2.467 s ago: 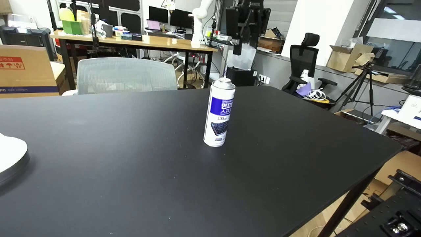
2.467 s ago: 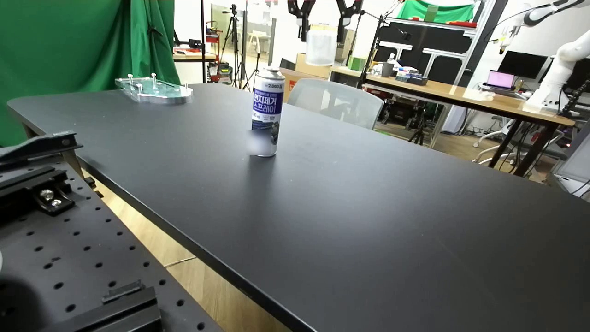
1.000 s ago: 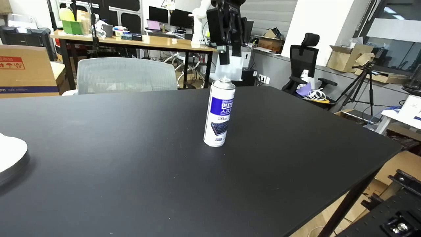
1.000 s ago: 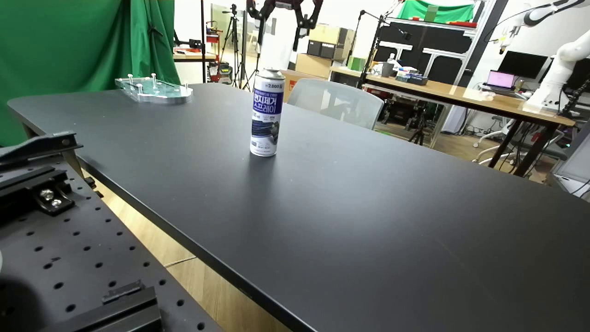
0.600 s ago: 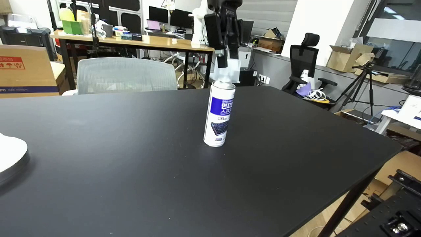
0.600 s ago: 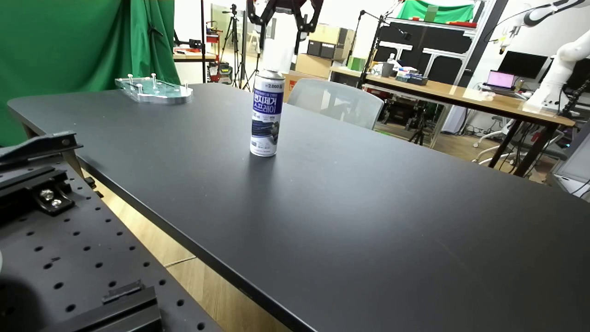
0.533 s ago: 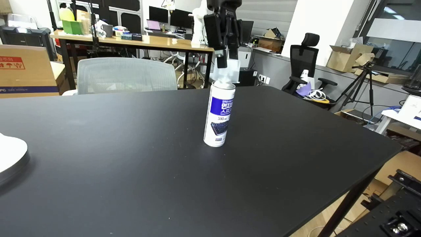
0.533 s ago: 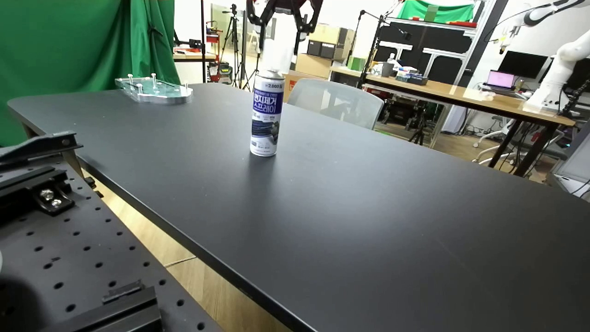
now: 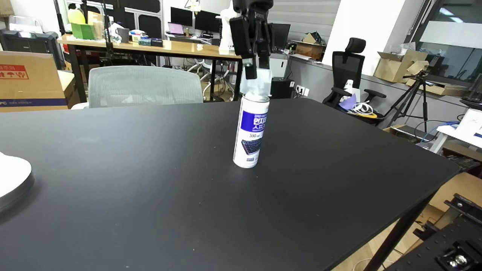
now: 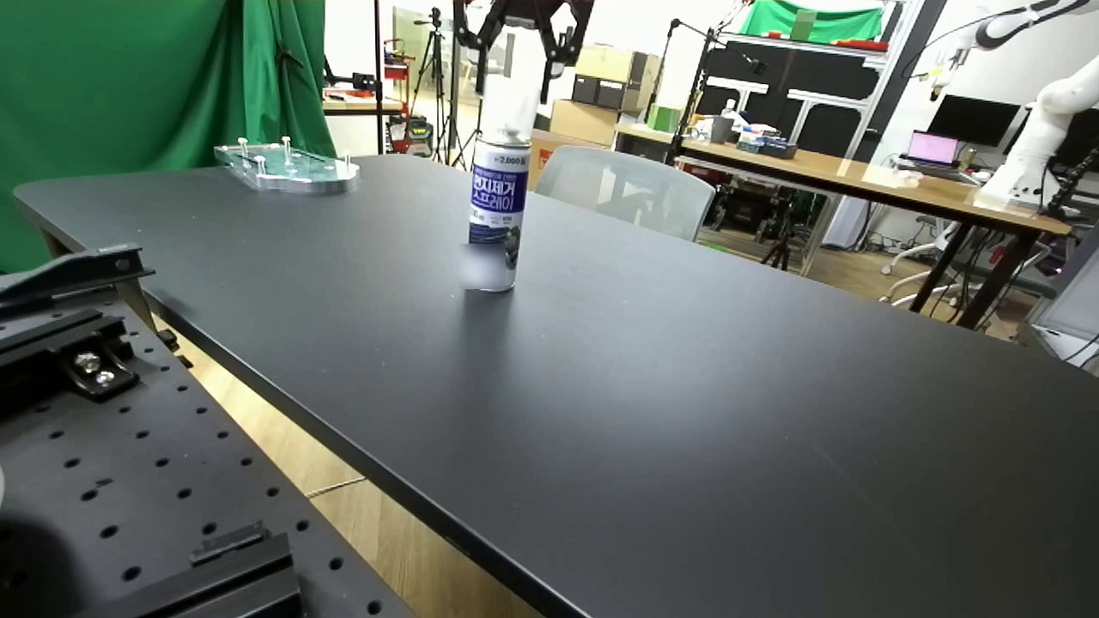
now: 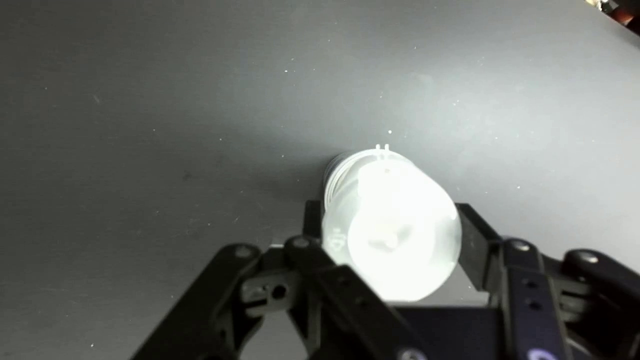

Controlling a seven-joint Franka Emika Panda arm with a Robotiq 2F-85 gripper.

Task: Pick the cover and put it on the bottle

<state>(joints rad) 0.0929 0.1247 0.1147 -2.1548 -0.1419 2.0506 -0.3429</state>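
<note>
The bottle [image 9: 250,131], a white spray can with a blue label, stands upright on the black table; it also shows in an exterior view [image 10: 498,202]. My gripper [image 9: 258,68] is shut on the translucent cover [image 9: 264,82] and holds it right above the bottle's top. In an exterior view the cover [image 10: 511,107] looks washed out white, its lower edge overlapping the bottle's narrow top. In the wrist view the cover [image 11: 395,225] sits between both fingers [image 11: 390,222] and hides most of the bottle [image 11: 334,177]. I cannot tell whether its rim touches the bottle's shoulder.
The black table [image 9: 131,188] carries a clear plate with white posts [image 10: 288,167] at its far end. A grey mesh chair [image 9: 145,86] stands behind the table. A perforated black platform [image 10: 172,481] lies alongside the table's edge.
My gripper has carried the cover sideways to over the bottle, then lowered it, lately by a small amount. The cover has stayed in the grip. The bottle has not moved.
</note>
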